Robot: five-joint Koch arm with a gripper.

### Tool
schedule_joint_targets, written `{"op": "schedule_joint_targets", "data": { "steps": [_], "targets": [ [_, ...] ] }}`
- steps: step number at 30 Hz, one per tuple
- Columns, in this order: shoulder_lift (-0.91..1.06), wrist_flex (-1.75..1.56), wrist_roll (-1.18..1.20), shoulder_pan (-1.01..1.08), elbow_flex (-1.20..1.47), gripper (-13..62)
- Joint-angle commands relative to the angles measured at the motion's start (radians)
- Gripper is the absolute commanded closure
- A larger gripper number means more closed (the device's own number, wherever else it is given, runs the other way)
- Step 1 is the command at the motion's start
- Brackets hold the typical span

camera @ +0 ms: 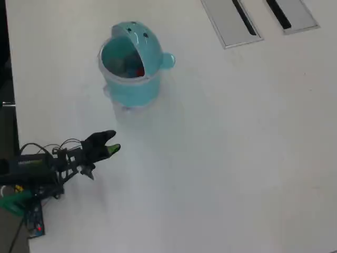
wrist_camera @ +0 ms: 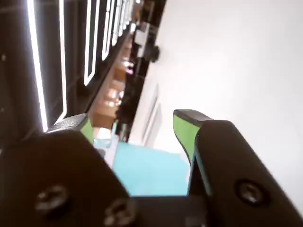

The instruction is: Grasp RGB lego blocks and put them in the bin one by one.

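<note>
A wide white table [camera: 237, 158] fills the overhead view. At about eleven o'clock on it stands the round teal-blue plastic bin [camera: 131, 79], its domed lid with dot eyes flipped back and a small knob on its right side. Inside the open pot, something red [camera: 139, 71] shows beside darker shapes too blurred to name. Two grey recessed slots [camera: 231, 21] cross the table's one o'clock corner.

The black hobby arm [camera: 37, 171] lies at eight o'clock, well apart from the bin. Its gripper [camera: 112, 143] points toward two o'clock.

The wrist view shows the pincer's state: two black fingers with green pads [wrist_camera: 182, 132] stand clearly apart, gripper [wrist_camera: 135, 124] holding nothing and touching nothing. Between them a blurred teal surface [wrist_camera: 147, 170] appears. Only this view shows dark panels with glowing white outlines [wrist_camera: 61, 56] at ten o'clock.
</note>
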Motion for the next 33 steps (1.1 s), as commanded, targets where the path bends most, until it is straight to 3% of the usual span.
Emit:
{"op": "schedule_joint_targets", "data": {
  "steps": [1,18,33],
  "targets": [
    [0.061,-0.124,0.014,0.031,0.002,17.7],
    [0.060,-0.377,0.164,0.049,0.364,17.7],
    [0.057,-0.153,0.319,0.133,0.423,15.6]
  ]
}}
